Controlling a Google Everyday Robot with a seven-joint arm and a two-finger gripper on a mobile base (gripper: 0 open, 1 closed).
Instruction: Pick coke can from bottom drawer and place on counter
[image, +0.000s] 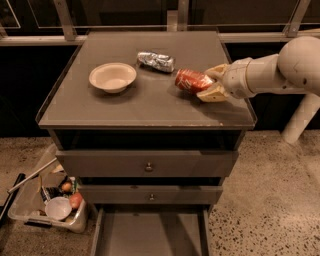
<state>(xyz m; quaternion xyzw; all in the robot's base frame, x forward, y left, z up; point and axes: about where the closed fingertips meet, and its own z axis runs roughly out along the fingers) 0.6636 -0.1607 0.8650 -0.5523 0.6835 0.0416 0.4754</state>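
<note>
At right side of broad flat grey-brown counter (150, 107), pale two-finger gripper (208, 85) opening around small red cylindrical coke can (191, 80), tilted on its side; near it, up and left, dented silver-grey can (156, 61) lying down; further left, cream round bowl (112, 76) upright; below, shallow grey-brown bottom drawer (150, 235) pulled open; on floor at left, clear plastic bin (30, 212) with scraps.

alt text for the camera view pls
The gripper, reaching in from the right, is opening around the coke can, tilted on its side over the right part of the counter. A bowl and a dented silver can sit on the counter too; the bottom drawer below stands open.
</note>
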